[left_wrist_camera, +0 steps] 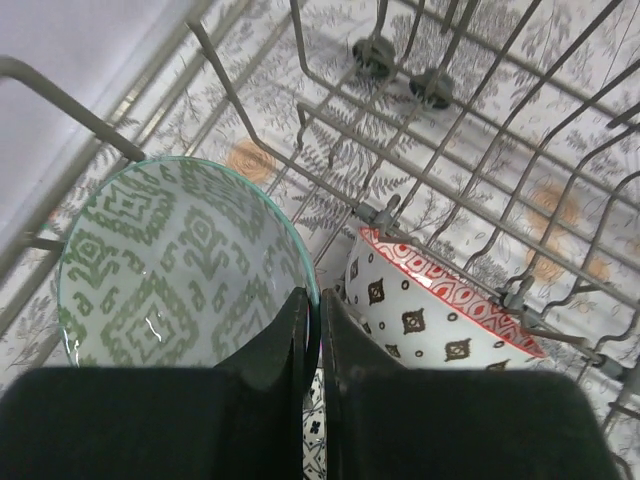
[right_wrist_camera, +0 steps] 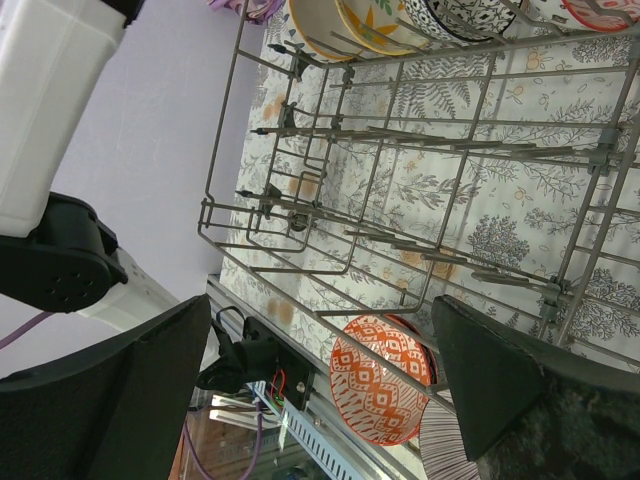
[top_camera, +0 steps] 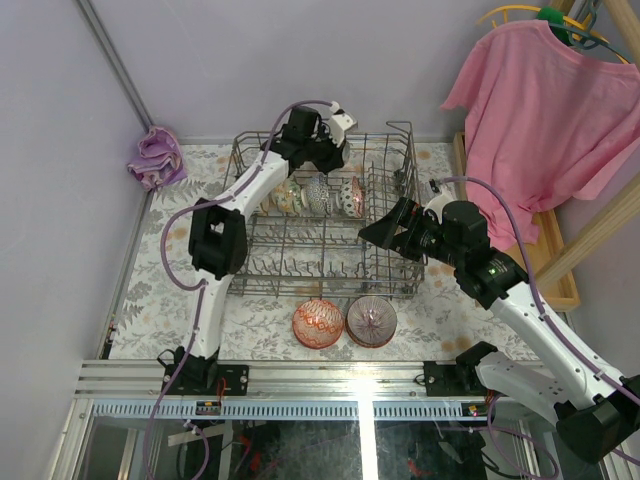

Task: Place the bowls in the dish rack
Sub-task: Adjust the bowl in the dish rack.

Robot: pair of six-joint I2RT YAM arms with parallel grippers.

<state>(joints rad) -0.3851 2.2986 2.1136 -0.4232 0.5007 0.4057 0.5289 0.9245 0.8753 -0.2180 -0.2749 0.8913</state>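
- Nearest the arm bases, two bowls sit side by side on the fern-printed grey-and-white tablecloth (top_camera: 140,300), just in front of the rack: an orange-red geometric-patterned round ceramic bowl (top_camera: 318,323) and a pink-grey radially striped round ceramic bowl (top_camera: 371,320); both are outside the rack, so these are what is left to load.
- The black two-finger right gripper (top_camera: 385,232) hangs over the rack's right near part; its jaws are spread wide with nothing between them.
- The large rectangular grey wire dish rack (top_camera: 260,270) holds bowls only in its far row, where at least four stand on edge between the tines.
- Farthest, the black two-finger left gripper (left_wrist_camera: 313,300) is behind that row, fingers pressed together at the rim of a teal-rimmed green-patterned ceramic bowl (left_wrist_camera: 170,270); the rim is gripped between them; just beside stands a red-rimmed white bowl with dark diamonds (left_wrist_camera: 440,310).
- Judged so, loading looks well past halfway.
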